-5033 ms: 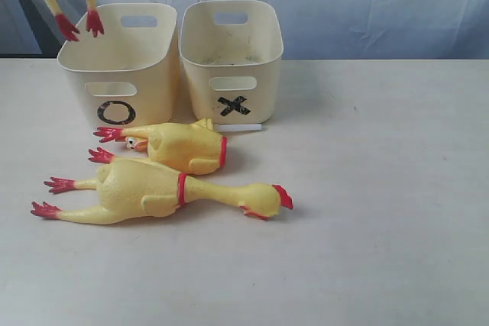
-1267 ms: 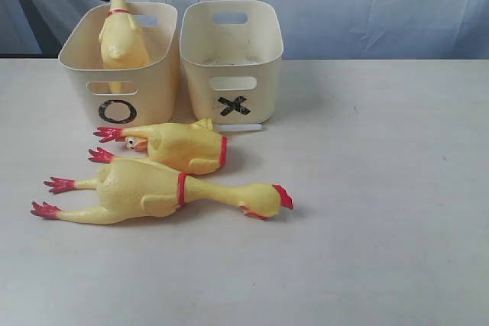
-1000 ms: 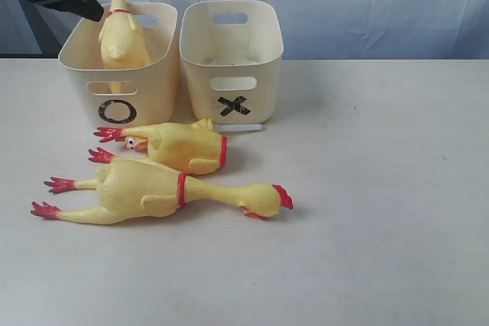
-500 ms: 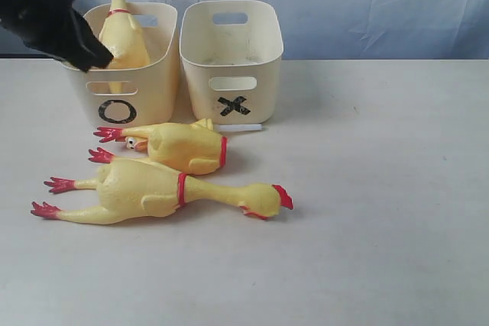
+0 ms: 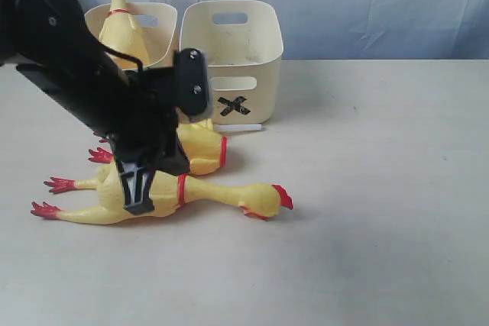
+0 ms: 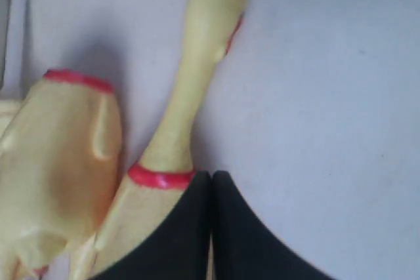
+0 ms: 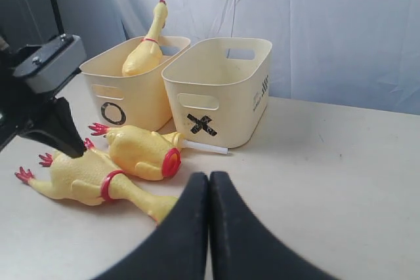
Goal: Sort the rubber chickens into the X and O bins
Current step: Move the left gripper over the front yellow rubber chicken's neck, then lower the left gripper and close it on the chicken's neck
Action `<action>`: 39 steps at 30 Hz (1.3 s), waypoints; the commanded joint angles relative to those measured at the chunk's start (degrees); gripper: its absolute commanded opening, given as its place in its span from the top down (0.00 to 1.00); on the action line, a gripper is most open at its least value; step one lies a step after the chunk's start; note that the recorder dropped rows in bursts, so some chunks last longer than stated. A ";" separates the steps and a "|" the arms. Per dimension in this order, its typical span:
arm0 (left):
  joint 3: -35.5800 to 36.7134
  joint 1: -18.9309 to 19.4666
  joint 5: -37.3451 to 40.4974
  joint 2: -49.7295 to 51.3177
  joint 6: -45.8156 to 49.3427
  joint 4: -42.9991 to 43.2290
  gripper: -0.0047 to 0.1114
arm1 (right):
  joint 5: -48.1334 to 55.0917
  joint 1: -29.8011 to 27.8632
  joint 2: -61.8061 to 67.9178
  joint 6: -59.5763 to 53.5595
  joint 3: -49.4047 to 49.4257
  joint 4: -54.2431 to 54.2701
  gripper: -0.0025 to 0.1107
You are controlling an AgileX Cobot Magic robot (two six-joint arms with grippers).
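One long rubber chicken (image 5: pixel 116 27) stands head-up in the O bin (image 5: pixel 157 17), whose front my left arm hides. The X bin (image 5: pixel 233 51) beside it holds no chicken. The shorter chicken (image 5: pixel 202 149) lies in front of the bins. A second long chicken (image 5: pixel 229 195) lies nearer, its head pointing right. My left gripper (image 5: pixel 137 202) is shut and empty, hovering over this chicken's body by the red neck band (image 6: pixel 161 176). My right gripper (image 7: pixel 209 176) is shut and empty, high over the table, apart from the chickens and out of the exterior view.
A thin white stick (image 5: pixel 238 127) lies at the foot of the X bin. A pale curtain hangs behind the bins. The black left arm (image 5: pixel 76 66) stretches from the back left across the O bin. The tabletop (image 5: pixel 382 188) reaches off to the right.
My left arm has swung down from above the O bin to the long chicken lying in front, now covering the O mark. The chicken left in the O bin has not moved.
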 commanded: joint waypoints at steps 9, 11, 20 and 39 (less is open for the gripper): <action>0.80 -8.41 -10.26 4.01 12.87 -2.79 0.72 | -0.67 0.10 -0.09 -0.37 -0.32 -0.02 0.98; 0.80 -8.91 -11.43 5.99 15.10 -3.49 0.61 | -0.67 0.10 -0.09 -0.37 -0.32 -0.02 0.98; 0.80 -8.90 -19.15 12.36 15.03 -3.28 0.52 | -0.67 0.10 -0.09 -0.37 -0.32 -0.02 0.98; 0.46 -8.90 -28.24 20.01 15.03 -0.42 0.53 | -0.67 0.10 -0.09 -0.37 -0.32 -0.02 0.98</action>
